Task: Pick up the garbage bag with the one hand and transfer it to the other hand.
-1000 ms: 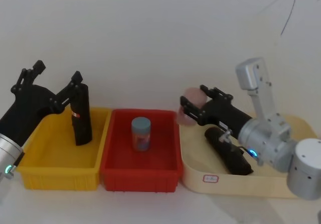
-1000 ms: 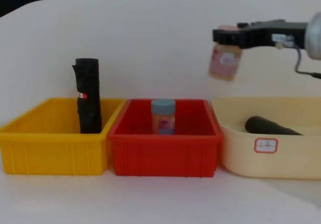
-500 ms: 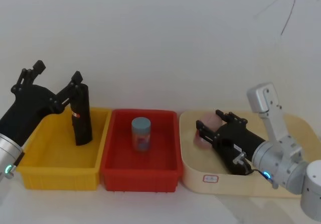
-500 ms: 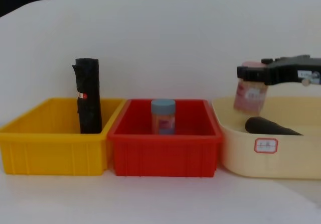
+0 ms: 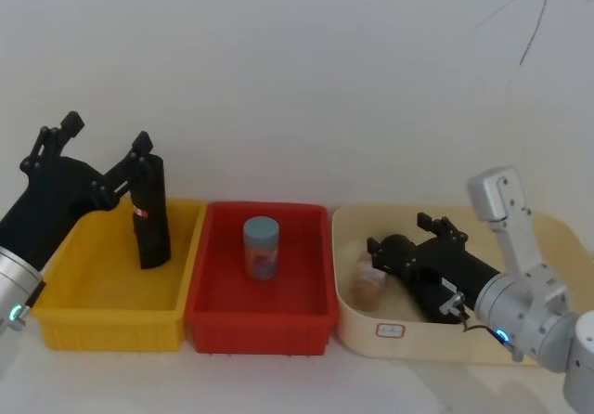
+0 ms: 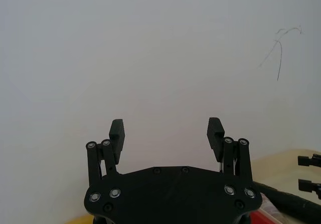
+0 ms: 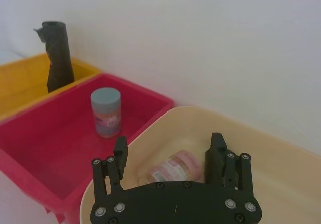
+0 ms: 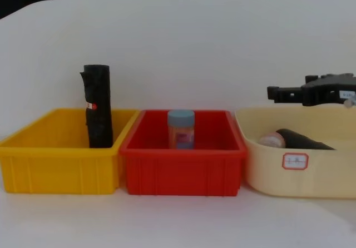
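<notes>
Left gripper [image 5: 105, 149] at 9 o'clock, fingers spread, raised above the yellow bin [image 5: 65, 289], empty. Garbage bag [image 5: 151, 212] stands upright in that bin's far corner at 10 o'clock, leaning on nothing visible, untouched. Red bin [image 5: 223, 312] centre holds a blue-lidded jar [image 5: 261, 247]. Right gripper [image 5: 413, 235] at 4 o'clock, fingers apart over the cream tray [image 5: 520, 351]; pink jar [image 5: 371, 279] lies just below, likely just released.

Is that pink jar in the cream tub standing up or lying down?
Lying on its side. The pink jar rests on the floor of the cream tub, beside a black roll, below the open right gripper.
</notes>
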You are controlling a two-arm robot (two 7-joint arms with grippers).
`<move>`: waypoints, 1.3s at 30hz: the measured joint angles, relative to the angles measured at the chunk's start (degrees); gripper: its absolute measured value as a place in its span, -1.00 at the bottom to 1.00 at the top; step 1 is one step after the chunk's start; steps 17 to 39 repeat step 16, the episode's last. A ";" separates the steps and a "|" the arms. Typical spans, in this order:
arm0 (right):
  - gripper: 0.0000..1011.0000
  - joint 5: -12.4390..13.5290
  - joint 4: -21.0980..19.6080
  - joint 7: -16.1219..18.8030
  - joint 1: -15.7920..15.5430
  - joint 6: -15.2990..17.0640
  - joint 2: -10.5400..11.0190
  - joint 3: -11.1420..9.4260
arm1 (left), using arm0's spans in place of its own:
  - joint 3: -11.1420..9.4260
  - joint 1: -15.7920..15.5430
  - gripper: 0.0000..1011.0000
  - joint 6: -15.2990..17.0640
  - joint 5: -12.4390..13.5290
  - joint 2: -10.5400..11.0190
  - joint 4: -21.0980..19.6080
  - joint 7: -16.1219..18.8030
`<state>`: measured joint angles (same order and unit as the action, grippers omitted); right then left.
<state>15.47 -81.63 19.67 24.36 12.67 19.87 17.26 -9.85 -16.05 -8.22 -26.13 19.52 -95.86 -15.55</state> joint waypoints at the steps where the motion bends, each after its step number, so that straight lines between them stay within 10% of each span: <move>1: 0.98 0.06 -0.15 -0.08 -0.13 -0.08 -0.01 -0.14 | 0.00 0.00 0.98 0.00 0.00 0.00 0.00 0.00; 39: 0.98 1.16 -3.91 -3.74 -3.88 -1.49 -0.40 -3.43 | 0.00 0.00 0.98 0.00 0.00 0.00 0.00 0.00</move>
